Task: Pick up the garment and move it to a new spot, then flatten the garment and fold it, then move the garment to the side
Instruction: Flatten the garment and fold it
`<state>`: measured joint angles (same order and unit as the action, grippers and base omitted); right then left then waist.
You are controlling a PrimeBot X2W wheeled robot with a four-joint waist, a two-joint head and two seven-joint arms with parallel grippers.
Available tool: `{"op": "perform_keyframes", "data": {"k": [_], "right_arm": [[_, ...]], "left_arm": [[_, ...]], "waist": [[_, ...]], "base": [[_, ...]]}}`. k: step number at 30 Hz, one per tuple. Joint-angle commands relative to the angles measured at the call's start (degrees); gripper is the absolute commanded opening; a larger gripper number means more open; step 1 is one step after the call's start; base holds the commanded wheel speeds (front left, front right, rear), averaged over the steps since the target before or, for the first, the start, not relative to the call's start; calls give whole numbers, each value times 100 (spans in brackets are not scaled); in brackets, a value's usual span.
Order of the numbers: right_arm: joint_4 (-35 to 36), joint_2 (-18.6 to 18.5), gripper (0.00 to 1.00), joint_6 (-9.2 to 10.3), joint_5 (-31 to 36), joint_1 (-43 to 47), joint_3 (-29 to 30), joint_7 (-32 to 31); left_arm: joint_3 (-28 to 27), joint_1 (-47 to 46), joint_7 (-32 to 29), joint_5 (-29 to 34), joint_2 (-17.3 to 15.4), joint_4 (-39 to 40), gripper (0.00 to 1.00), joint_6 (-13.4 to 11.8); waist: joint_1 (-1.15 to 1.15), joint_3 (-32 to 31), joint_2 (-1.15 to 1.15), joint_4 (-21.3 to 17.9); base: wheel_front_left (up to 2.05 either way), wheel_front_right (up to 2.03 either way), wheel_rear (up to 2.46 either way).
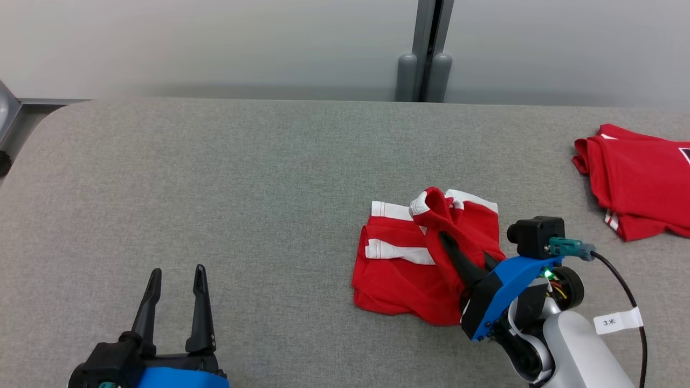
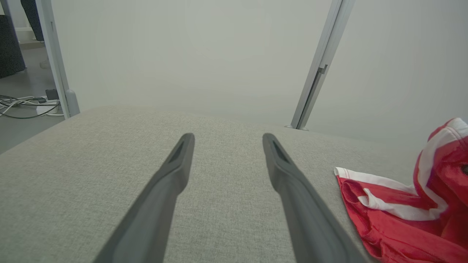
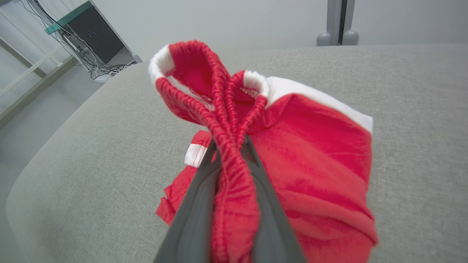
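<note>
The garment (image 1: 415, 269) is a pair of red shorts with white stripes, lying bunched on the grey table (image 1: 242, 188) right of centre. My right gripper (image 1: 450, 242) is shut on its elastic waistband, which stands lifted in a loop above the rest. In the right wrist view that gathered waistband (image 3: 234, 171) runs between the two fingers, and the gripper (image 3: 232, 144) pinches it. My left gripper (image 1: 178, 275) hovers open over bare table at the lower left, well clear of the shorts. The left wrist view shows its spread fingers (image 2: 172, 171) and the shorts (image 2: 402, 212) at the right.
A second red garment (image 1: 641, 183) lies at the table's far right edge. A grey post (image 1: 426, 59) stands behind the table against a pale wall. Cables and a dark cabinet (image 3: 95, 36) sit on the floor beyond the left end.
</note>
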<state>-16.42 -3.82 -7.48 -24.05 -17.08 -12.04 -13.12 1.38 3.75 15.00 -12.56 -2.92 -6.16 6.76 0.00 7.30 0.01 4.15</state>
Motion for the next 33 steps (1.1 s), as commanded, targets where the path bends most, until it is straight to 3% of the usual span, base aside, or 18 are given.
{"op": "perform_keyframes", "data": {"k": [1,14,15,16,23,33], "right_arm": [[-106,43,0,-4,51,-95,-6,2],[-1214,86,0,-4,-395,-694,-462,641],[-1323,86,30,-4,-422,-738,-506,713],[-1427,87,100,-4,-457,-773,-559,752],[-1578,85,100,-4,-311,-854,-810,1345],[-603,-197,100,-4,494,-313,-363,2033]], "left_arm": [[28,-98,24,-30,5,-9,100,-42],[216,-412,24,-126,5,-78,100,-35],[221,-425,24,-131,6,-78,100,-38],[226,-430,24,-137,6,-84,100,-39],[182,-339,24,-143,5,-101,100,-62],[29,-180,24,-21,5,17,100,-60]], "waist": [[0,44,-1,56],[0,322,-1,289],[0,327,-1,292],[0,326,-1,296],[0,206,-1,199],[0,-12,-1,-221]], "base": [[0,0,0],[0,0,0],[0,0,0],[0,0,0],[0,0,0],[0,0,0]]}}
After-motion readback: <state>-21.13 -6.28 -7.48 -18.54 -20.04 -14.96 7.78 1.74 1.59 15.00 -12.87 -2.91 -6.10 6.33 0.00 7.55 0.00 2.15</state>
